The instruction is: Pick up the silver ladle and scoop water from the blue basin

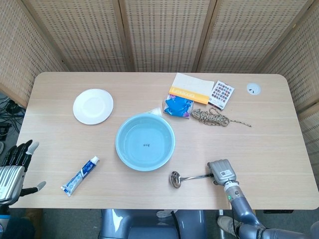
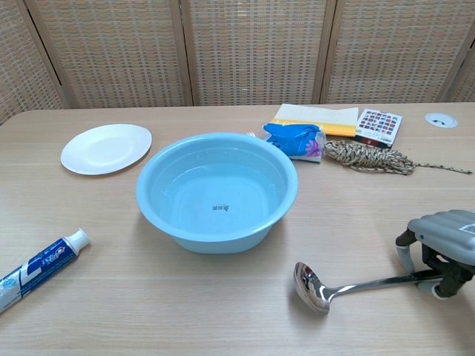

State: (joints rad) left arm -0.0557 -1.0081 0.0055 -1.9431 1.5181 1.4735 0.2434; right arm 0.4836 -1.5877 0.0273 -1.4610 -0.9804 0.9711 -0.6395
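While the ladle (image 2: 349, 285) lies near the front edge of the tabletop (image 1: 269, 144), its handle end is gripped by the curled fingers of the right hand (image 2: 442, 251). The basin (image 1: 145, 141) is set mid-table, just beside the ladle's bowl. The left hand (image 1: 14, 167) is held spread, empty, off the front left corner.

Bright even light, soft faint shadows, sharp focus, slight edge distortion
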